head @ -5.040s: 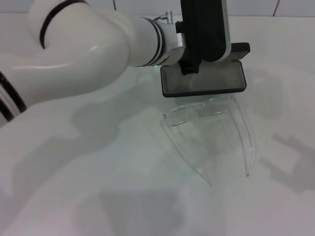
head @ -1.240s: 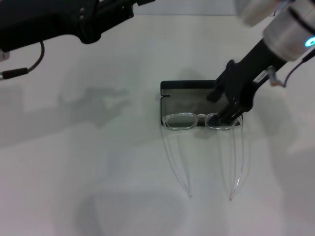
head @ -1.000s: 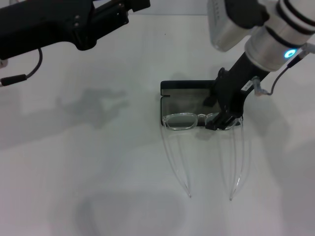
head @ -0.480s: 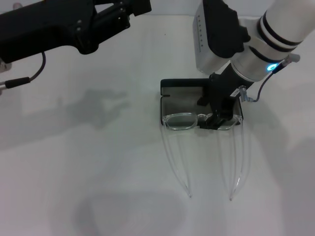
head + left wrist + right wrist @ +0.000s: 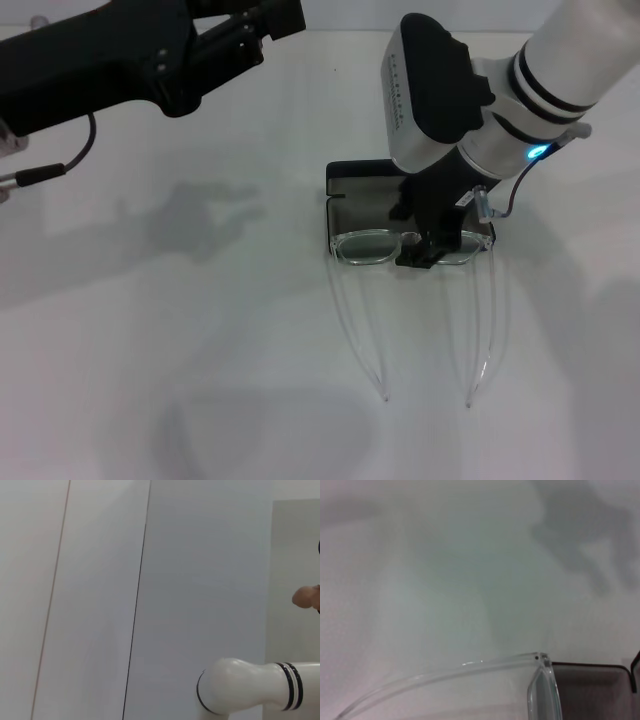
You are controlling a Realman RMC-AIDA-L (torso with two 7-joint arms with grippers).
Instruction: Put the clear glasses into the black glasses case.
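A white bench (image 5: pixel 200 340) carries the black glasses case (image 5: pixel 360 195), lying open with its grey lining up. The clear glasses (image 5: pixel 365 247) rest across the case's near edge, lenses upright, both temple arms trailing over the bench toward the robot. The right hand (image 5: pixel 425 245) reaches down at the bridge, beside the right lens; its fingers are part open and have not yet closed on the frame. The left hand (image 5: pixel 270 18) hangs raised at the far left, well apart; its grip cannot be told.
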